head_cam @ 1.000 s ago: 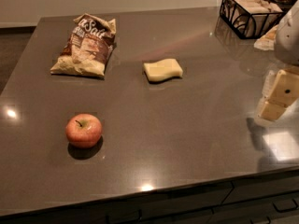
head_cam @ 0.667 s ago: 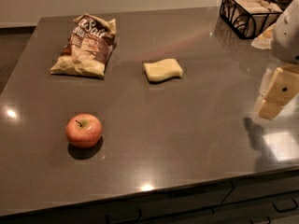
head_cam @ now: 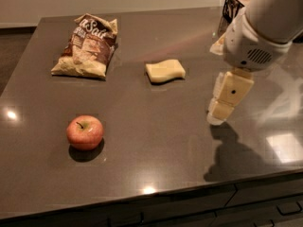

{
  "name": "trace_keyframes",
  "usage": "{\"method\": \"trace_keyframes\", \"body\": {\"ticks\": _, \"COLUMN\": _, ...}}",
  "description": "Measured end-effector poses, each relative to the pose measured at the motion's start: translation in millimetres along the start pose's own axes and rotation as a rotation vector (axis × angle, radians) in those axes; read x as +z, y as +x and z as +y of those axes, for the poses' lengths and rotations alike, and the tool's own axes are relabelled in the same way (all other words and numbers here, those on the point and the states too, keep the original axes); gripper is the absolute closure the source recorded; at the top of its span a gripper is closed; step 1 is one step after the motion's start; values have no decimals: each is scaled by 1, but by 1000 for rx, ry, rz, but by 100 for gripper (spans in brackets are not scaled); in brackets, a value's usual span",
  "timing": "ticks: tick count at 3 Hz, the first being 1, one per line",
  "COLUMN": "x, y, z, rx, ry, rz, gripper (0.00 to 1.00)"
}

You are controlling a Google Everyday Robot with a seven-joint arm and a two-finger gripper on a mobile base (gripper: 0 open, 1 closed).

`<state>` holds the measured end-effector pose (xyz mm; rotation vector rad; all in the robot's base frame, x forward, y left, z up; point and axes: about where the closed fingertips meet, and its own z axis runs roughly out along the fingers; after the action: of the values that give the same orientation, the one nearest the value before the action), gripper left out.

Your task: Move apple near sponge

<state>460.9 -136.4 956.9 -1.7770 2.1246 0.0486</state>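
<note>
The red apple [head_cam: 84, 132] with a short stem sits on the dark countertop at the front left. The pale yellow sponge [head_cam: 164, 71] lies flat near the middle of the counter, well behind and to the right of the apple. My gripper [head_cam: 221, 109] hangs from the white arm at the right, above the counter, to the right of the sponge and far from the apple. It holds nothing.
A brown-and-cream chip bag [head_cam: 87, 47] lies at the back left. A black wire basket [head_cam: 235, 4] stands at the back right, partly behind my arm. The counter's front edge [head_cam: 151, 195] runs below the apple, with drawers beneath.
My arm and gripper have moved left, further over the counter and closer to the sponge. The apple, sponge and chip bag have not moved.
</note>
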Motion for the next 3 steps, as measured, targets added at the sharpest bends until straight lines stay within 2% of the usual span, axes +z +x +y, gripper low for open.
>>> {"method": "trace_keyframes", "body": {"ticks": 1, "x": 37, "y": -32, "z": 0, "rx": -24, "ry": -32, "rz": -53, "gripper": 0}}
{"method": "trace_keyframes", "body": {"ticks": 3, "x": 101, "y": -90, "z": 17, "rx": -107, "ry": -108, "rz": -191, "gripper": 0}}
